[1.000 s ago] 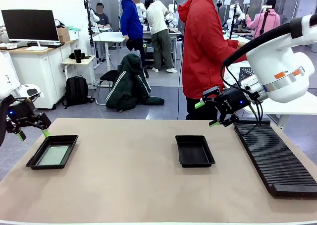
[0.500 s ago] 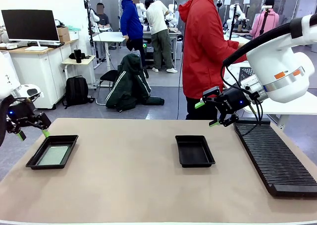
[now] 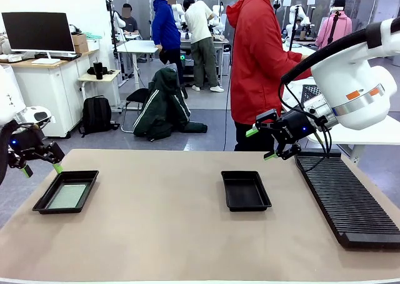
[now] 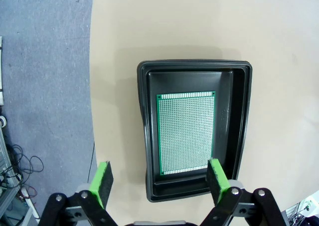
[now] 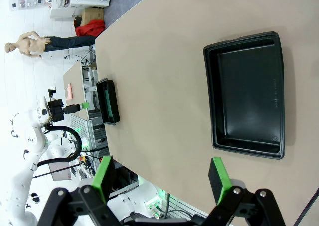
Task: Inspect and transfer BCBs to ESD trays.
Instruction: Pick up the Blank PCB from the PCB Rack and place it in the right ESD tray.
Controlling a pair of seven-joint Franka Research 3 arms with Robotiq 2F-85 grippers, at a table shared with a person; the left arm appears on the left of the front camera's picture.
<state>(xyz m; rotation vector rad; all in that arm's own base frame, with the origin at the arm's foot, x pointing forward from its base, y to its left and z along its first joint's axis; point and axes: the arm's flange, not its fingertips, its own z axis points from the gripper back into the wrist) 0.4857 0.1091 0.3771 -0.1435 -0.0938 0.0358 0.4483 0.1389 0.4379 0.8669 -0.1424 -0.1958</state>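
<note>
Left ESD tray (image 4: pixel 194 64), desk (image 3: pixel 156 234) edge: one BCB (image 4: pixel 185 132) flat on floor. Centre ESD tray (image 3: pixel 249 206) empty. Left claw (image 4: pixel 159 178) wide, empty, above loaded tray. Right claw (image 3: pixel 260 144) wide, empty, near ribbed rack (image 3: pixel 347 199). Judged: between transfers. Next: second board, laid flat inside empty tray.

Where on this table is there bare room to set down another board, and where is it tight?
The widest bare stretch of table lies between the loaded tray and the empty tray. The near strip before both trays is free too. Tightest: the gap between the empty tray and the ribbed rack.
</note>
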